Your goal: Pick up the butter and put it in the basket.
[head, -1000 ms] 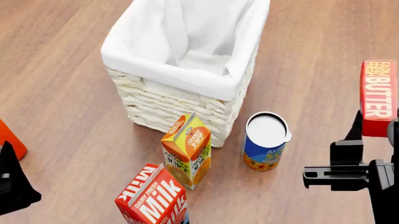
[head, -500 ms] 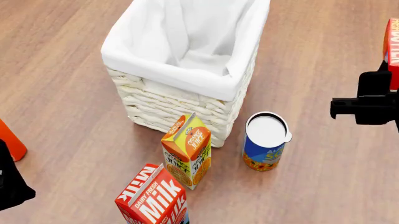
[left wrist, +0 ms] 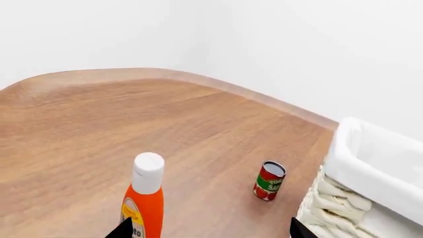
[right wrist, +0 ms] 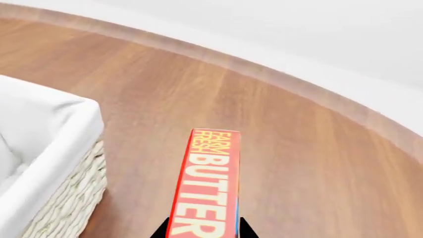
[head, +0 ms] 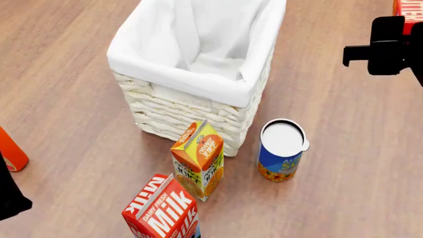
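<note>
Gripping butter, right gripper mostly cropped.

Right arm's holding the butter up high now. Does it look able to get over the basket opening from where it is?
Probably yes. The right hand, shut on the butter, sits off the basket's right side, nothing shows between them, and the lined opening looks empty.

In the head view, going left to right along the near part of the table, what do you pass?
Orange bottle, milk carton, orange juice carton, blue can with the white lid.
</note>
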Motion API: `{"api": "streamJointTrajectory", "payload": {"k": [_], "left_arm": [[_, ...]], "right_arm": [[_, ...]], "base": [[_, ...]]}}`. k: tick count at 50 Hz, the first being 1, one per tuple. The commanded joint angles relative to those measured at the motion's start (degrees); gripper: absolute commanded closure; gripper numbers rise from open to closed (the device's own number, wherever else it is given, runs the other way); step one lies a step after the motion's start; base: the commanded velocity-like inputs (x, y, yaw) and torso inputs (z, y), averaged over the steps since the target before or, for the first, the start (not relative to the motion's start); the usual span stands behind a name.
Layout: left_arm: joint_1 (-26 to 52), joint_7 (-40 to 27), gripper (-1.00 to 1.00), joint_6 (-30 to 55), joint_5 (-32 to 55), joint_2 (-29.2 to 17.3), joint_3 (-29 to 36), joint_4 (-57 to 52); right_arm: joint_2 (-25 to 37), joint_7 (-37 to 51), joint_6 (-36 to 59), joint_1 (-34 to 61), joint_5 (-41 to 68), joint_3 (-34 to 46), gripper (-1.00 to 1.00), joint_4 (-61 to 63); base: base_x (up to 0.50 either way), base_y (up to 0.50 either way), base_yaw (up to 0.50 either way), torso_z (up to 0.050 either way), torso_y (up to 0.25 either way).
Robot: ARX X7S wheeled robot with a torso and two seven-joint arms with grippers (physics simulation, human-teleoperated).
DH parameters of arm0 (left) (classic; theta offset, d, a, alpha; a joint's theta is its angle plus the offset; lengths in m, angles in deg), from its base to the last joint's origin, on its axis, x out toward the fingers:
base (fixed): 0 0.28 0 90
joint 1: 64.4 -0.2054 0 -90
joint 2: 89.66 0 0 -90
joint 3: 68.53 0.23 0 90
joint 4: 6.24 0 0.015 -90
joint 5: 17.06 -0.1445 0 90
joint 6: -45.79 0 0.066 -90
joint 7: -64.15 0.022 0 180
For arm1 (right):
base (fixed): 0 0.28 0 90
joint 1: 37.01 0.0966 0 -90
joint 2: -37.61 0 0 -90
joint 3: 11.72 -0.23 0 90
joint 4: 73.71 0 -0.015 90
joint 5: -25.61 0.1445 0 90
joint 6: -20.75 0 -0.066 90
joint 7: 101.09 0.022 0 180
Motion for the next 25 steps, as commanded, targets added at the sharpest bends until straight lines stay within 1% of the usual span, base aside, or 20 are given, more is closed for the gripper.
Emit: {"api": "streamJointTrajectory", "payload": {"k": [1,9,13,20,25], "left_arm": [[-0.89,1.62,-1.0,0.15,-0.31,0.92,-1.28,-0.7],[-0.87,1.11,-1.0,0.33,0.21,0.75,-1.55,-1.12],[-0.79,0.77,-1.0,0.45,0.44,0.73,-1.64,-1.38],[-0.92,0.68,-1.0,0.35,0.41,0.73,-1.44,-1.2],[-1.04,0.18,-1.0,0.68,1.05,0.48,-1.79,-1.87]], "right_arm": [[-6.08,-6.1,-0.05,10.21,-6.6,3.7,1.0,-9.9],[-10.52,-11.82,-2.29,16.06,-8.82,8.25,1.0,-17.82],[-13.2,-15.3,-4.96,19.17,-11.03,11.09,1.0,-23.63],[-16.37,-18.91,-9.01,21.84,-12.88,12.67,1.0,-31.32],[-19.8,-24.26,-12.49,24.43,-14.7,15.38,1.0,-38.66]], "base": [[0.0,0.0,0.0,0.01,0.0],[0.0,0.0,0.0,0.0,0.003],[0.0,0.0,0.0,0.0,0.0],[0.0,0.0,0.0,0.0,0.001],[0.0,0.0,0.0,0.002,0.002]]}}
